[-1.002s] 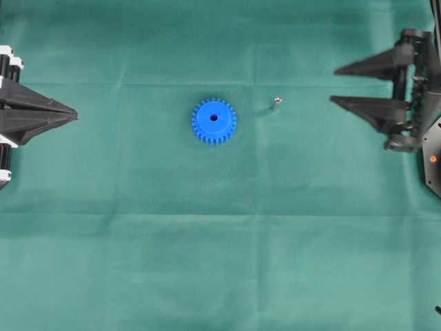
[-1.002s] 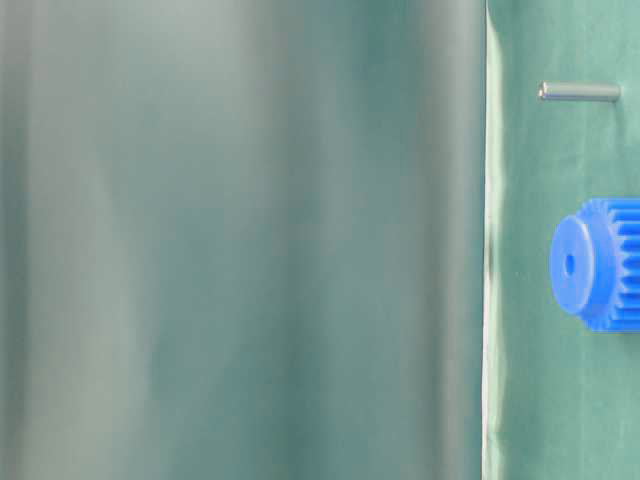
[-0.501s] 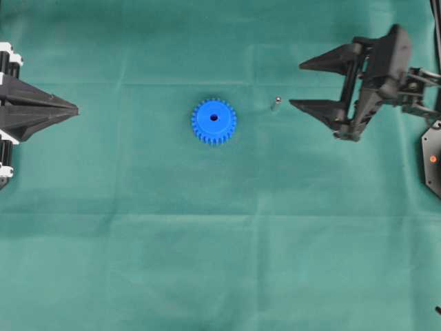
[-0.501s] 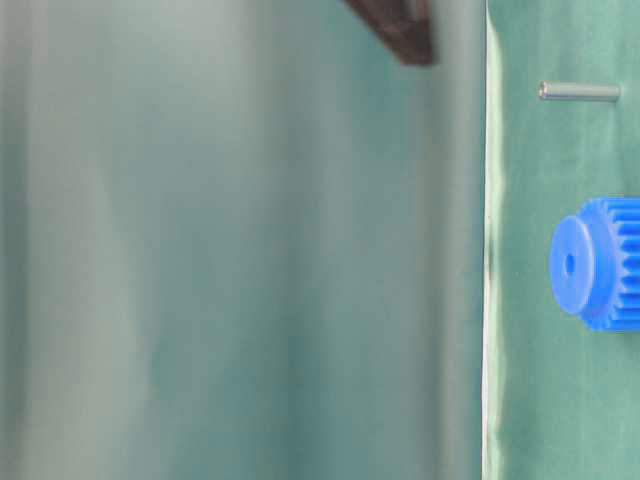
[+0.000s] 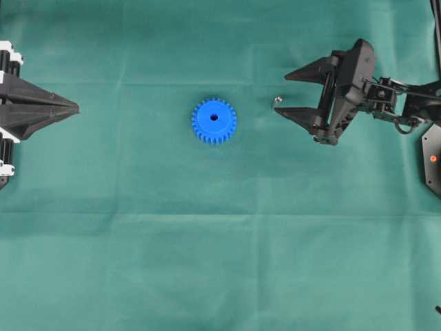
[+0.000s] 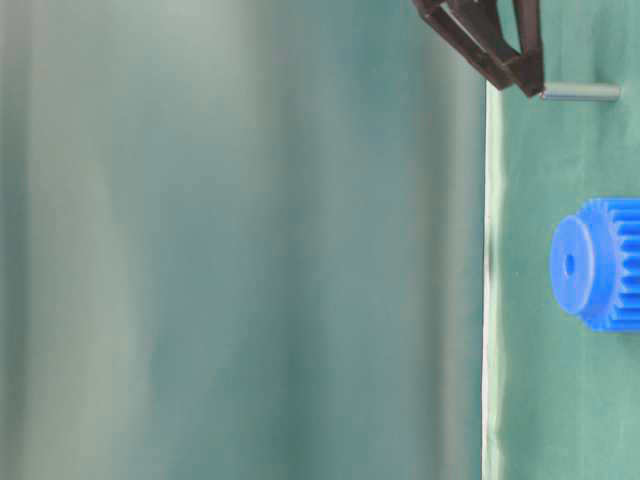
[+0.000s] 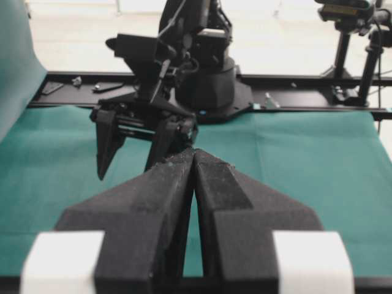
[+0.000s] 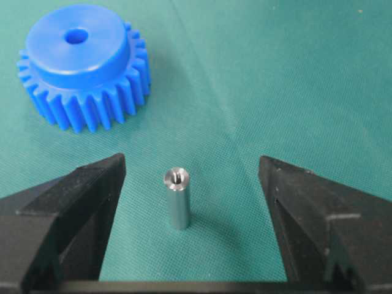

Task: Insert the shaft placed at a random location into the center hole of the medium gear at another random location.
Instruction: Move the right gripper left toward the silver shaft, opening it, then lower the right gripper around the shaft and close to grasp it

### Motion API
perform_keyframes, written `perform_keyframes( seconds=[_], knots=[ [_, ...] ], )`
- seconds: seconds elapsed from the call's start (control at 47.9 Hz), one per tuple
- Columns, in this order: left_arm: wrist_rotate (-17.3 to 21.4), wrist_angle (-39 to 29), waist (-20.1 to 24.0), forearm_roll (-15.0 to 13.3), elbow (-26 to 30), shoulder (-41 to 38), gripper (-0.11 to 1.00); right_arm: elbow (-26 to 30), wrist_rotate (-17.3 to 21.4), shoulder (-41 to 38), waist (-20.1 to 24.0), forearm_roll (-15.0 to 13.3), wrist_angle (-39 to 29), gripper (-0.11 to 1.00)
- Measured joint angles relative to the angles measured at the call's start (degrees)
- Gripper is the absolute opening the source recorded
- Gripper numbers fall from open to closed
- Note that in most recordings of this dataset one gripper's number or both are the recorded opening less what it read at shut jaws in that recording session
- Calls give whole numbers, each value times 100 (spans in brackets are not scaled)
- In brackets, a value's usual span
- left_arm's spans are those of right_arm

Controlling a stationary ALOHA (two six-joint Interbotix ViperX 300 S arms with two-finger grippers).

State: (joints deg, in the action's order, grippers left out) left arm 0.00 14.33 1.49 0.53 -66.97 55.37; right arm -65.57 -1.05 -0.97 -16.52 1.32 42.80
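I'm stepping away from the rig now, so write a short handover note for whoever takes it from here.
Right pincer: open, empty, its tips flanking the shaft without touching it.
Left pincer: shut, empty, parked at the left edge of the cloth.
Shaft: stands upright on the green cloth, to the right of the medium gear and apart from it.
Gear: lies flat, hub up, center hole empty.
Done: approach to the shaft.
Left: grasp the shaft, lift it, carry it to the gear, insert it in the hole.

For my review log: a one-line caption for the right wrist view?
Open right gripper straddles the upright shaft, blue medium gear lying beyond on green cloth.
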Motion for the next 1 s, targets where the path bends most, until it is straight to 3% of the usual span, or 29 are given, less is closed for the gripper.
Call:
perform_keyframes(
  seconds=[0.605, 0.689, 0.877, 1.002],
  knots=[
    [0, -18, 0, 0, 0, -9, 0, 123, 0, -360, 0, 0, 18, 80],
    [0, -18, 0, 0, 9, -9, 0, 132, -9, -369, 9, 9, 35, 68],
    [0, -26, 0, 9, 0, -9, 0, 132, -9, -378, 26, 0, 35, 18],
    [-9, -35, 0, 0, 0, -9, 0, 123, 0, -378, 62, -18, 35, 14]
  ],
)
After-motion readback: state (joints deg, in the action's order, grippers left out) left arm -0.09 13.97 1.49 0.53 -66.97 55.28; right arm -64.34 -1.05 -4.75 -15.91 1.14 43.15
